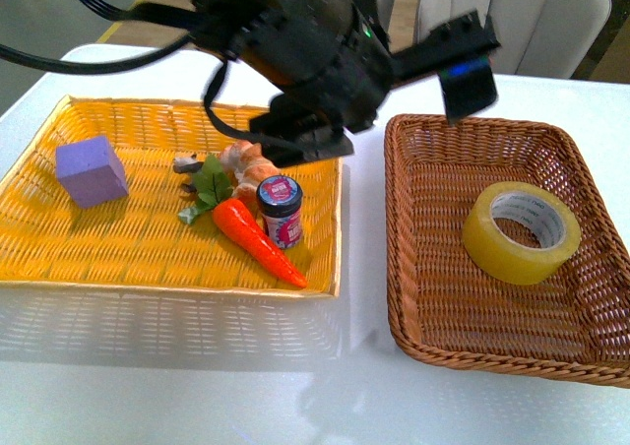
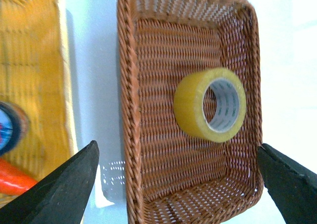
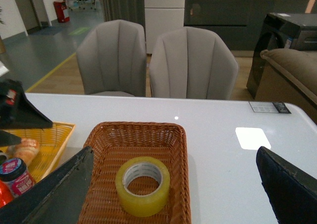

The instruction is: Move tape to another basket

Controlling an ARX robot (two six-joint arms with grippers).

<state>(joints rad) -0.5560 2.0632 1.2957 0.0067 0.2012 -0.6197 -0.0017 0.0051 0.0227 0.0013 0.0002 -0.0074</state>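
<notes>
The tape (image 1: pixel 521 231) lies flat in the brown basket (image 1: pixel 409 268), toward its 3 o'clock side. It looks light, stiff and slick, so pinching across the ring wall seems best. The left gripper (image 2: pixel 178 184) hangs above, jaws wide and empty, as are the right gripper's (image 3: pixel 173 184).

Pretty bright, even overhead light; the white table (image 1: pixel 492 406) has glare spots, soft shadows, and the nearby arm looks blurry.

Looks like an office lounge or showroom: white desk (image 3: pixel 233 120), two grey upholstered chairs (image 3: pixel 193 63) behind it, dark cabinet wall (image 3: pixel 223 8), sofa arm (image 3: pixel 292 70), polished floor with yellow line (image 3: pixel 52 70), red bin (image 3: pixel 60 11).
</notes>
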